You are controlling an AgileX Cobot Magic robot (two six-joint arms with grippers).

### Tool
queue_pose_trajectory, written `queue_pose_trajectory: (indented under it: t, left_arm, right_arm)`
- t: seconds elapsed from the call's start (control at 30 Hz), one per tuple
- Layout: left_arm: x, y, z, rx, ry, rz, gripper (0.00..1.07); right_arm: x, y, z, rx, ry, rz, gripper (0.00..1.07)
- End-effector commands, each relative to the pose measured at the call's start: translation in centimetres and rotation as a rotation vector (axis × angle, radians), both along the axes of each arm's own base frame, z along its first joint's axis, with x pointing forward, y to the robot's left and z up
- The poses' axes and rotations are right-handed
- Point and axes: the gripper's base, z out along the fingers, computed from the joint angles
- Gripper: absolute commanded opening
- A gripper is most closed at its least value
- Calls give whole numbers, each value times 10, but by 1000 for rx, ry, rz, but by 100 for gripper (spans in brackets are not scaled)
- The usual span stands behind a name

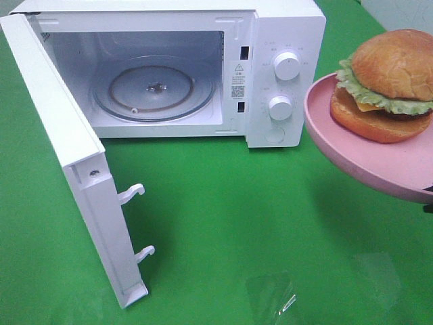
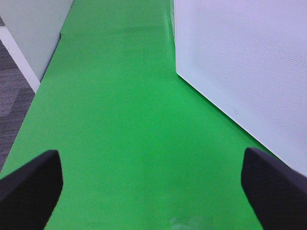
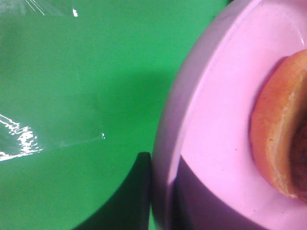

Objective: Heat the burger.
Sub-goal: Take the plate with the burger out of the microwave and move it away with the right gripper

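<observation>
The burger sits on a pink plate held up in the air. The right claw is clamped on the plate's rim, so the burger lies just beyond its fingers. Off to the claw's left, well apart, the microwave stands with its door swung open and its glass turntable bare. The left claw hangs spread wide over the desk, holding nothing. Loading, shutting and starting remain.
</observation>
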Motion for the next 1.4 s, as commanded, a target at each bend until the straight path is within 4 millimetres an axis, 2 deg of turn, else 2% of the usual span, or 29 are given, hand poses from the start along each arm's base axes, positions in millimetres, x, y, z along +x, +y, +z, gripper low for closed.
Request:
queue_pose_trajectory:
  t: [0.03,1.4]
  left_arm:
    - [-3,0,-1,-2,-17,1,93]
    - [-3,0,-1,-2,-17,1,93]
  right_arm:
    - [3,-5,9,17,-64,-61,0]
    - [-5,-41,3,60,18,-709,0]
